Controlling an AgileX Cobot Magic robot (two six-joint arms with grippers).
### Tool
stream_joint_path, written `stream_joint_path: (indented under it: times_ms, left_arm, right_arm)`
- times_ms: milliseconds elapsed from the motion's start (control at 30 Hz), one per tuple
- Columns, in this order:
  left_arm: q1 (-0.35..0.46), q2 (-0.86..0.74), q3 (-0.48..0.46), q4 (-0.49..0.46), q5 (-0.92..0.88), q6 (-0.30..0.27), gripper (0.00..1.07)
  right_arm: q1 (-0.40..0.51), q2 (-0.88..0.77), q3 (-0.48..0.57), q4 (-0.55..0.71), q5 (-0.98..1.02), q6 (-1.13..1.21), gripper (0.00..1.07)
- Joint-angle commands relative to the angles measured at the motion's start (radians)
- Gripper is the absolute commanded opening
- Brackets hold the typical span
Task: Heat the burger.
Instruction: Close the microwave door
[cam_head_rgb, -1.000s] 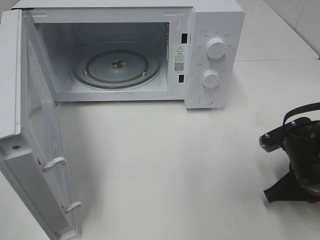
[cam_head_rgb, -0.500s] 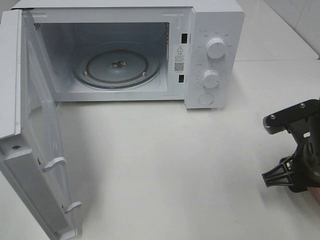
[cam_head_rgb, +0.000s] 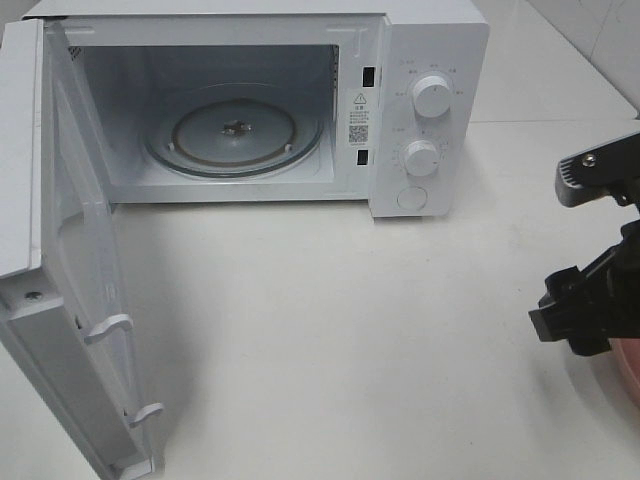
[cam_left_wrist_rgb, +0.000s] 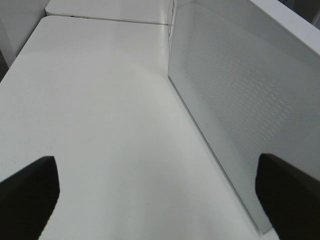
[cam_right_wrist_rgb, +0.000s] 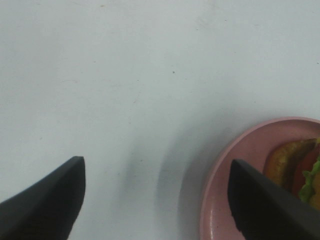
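Note:
The burger (cam_right_wrist_rgb: 300, 172) lies on a round pink plate (cam_right_wrist_rgb: 235, 170); only its edge shows in the right wrist view, with brown bun, a red layer and green lettuce. My right gripper (cam_right_wrist_rgb: 156, 165) is open and empty above the white table, and the plate's rim lies by one finger. In the high view the right gripper (cam_head_rgb: 580, 310) is at the right edge, with a sliver of the plate (cam_head_rgb: 630, 372) below it; the burger is out of that view. My left gripper (cam_left_wrist_rgb: 155, 165) is open and empty beside the microwave door (cam_left_wrist_rgb: 240, 100).
The white microwave (cam_head_rgb: 430, 60) stands at the back. Its door (cam_head_rgb: 70, 300) is swung wide open to the left. The glass turntable (cam_head_rgb: 235, 130) inside is bare. Two dials (cam_head_rgb: 432, 96) are on its right panel.
My right arm has risen near the right edge of the high view, uncovering a sliver of the pink plate. The microwave has not moved.

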Motion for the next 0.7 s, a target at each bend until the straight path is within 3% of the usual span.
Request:
stream_joint_path:
  times_ms: [33, 67, 100, 233, 700]
  left_arm:
    - [0.004, -0.017, 0.003, -0.004, -0.009, -0.003, 1.00]
    - [0.004, -0.017, 0.003, -0.004, -0.009, -0.003, 1.00]
    - [0.004, -0.017, 0.003, -0.004, -0.009, -0.003, 1.00]
    - [0.004, -0.017, 0.003, -0.004, -0.009, -0.003, 1.00]
    - [0.004, -0.017, 0.003, -0.004, -0.009, -0.003, 1.00]
  right_arm:
    - [-0.005, -0.086, -0.024, 0.193, 0.059, -0.255, 0.77]
    - [-0.005, -0.086, -0.024, 0.193, 0.059, -0.255, 0.77]
    - [-0.005, -0.120, -0.053, 0.297, 0.117, -0.383, 0.77]
    - [-0.005, -0.198, -0.136, 0.448, 0.252, -0.555, 0.76]
    - [-0.005, -0.435, -0.163, 0.483, 0.492, -0.631, 0.76]
